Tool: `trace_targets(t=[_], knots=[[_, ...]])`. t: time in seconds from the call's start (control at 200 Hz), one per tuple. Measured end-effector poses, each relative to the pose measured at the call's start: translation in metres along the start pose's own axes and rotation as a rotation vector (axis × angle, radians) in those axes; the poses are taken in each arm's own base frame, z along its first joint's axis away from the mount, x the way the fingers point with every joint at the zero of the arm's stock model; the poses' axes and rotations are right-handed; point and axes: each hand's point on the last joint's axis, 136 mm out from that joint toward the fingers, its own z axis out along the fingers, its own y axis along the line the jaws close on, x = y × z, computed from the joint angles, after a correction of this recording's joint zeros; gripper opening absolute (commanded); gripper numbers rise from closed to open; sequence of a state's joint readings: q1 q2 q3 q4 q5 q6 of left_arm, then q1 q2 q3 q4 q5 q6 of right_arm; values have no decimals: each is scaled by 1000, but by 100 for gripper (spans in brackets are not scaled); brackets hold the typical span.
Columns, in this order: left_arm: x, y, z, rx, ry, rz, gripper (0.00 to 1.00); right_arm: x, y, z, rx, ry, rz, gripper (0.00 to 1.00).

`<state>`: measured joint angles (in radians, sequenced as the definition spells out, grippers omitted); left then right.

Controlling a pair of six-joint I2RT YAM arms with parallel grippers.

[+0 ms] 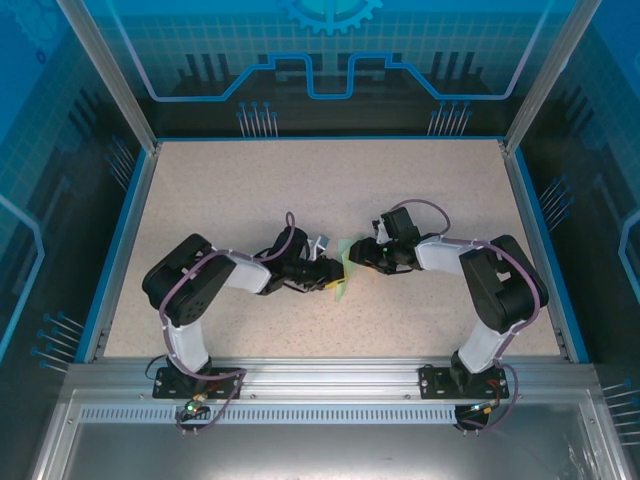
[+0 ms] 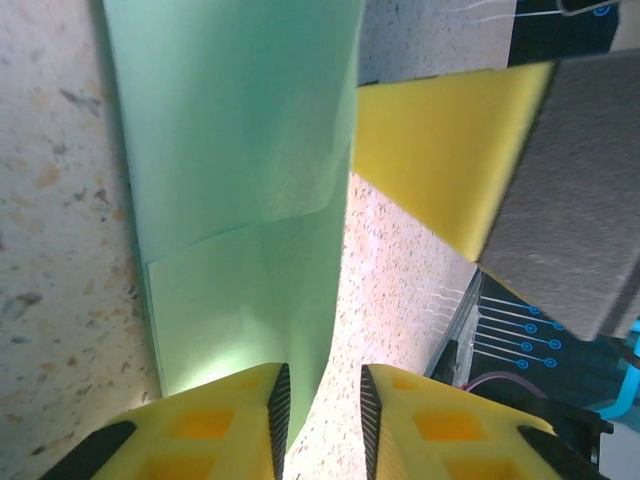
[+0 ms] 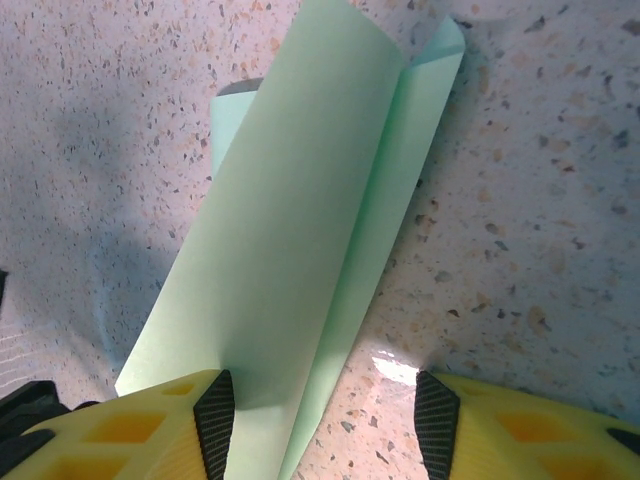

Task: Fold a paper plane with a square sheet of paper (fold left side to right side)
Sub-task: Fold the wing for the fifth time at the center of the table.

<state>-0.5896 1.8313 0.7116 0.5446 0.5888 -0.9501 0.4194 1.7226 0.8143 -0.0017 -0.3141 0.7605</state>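
The pale mint-green paper (image 1: 343, 266) lies mid-table as a long narrow folded shape between the two grippers. In the left wrist view the paper (image 2: 240, 150) has one layer curling up off the table, and its edge runs down beside the left finger's pad. My left gripper (image 2: 325, 425) is open, with bare table showing in the gap. In the right wrist view the paper (image 3: 300, 230) is a slim strip with a folded corner at its far end. My right gripper (image 3: 325, 425) is about half open, and the strip's near end reaches the left pad.
The speckled beige table (image 1: 250, 190) is bordered by a blue rim (image 1: 120, 250) and transparent walls. The right gripper's yellow finger (image 2: 440, 160) and grey body hang close over the paper in the left wrist view. Both arms (image 1: 200, 280) crowd the table's middle.
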Motion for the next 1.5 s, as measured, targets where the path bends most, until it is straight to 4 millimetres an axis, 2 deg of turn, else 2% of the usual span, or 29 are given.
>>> trace_targets(t=[0.185, 0.36, 0.7, 0.775, 0.91, 1.09, 1.245, 1.501], knots=[[-13, 0, -5, -15, -21, 10, 38, 0, 0, 0, 1, 1, 1, 55], [-22, -6, 0, -12, -25, 20, 38, 0, 0, 0, 2, 2, 1, 55], [-29, -6, 6, -18, -9, 57, 7, -1, 1, -1, -1, 0, 7, 57], [-32, -1, 5, -29, -13, 44, 4, -1, 3, -2, -7, -1, 4, 58], [-36, 5, 2, -44, -22, 28, 2, -8, 12, -8, -36, -29, -21, 70], [-39, 4, 1, -44, -24, 42, 1, -32, 34, -34, -107, -131, -41, 99], [-38, 5, 1, -46, -23, 44, 1, -42, 44, -38, -152, -157, -35, 99], [-38, 5, 1, -46, -23, 44, 1, -60, 52, -24, -162, -148, -3, 99]])
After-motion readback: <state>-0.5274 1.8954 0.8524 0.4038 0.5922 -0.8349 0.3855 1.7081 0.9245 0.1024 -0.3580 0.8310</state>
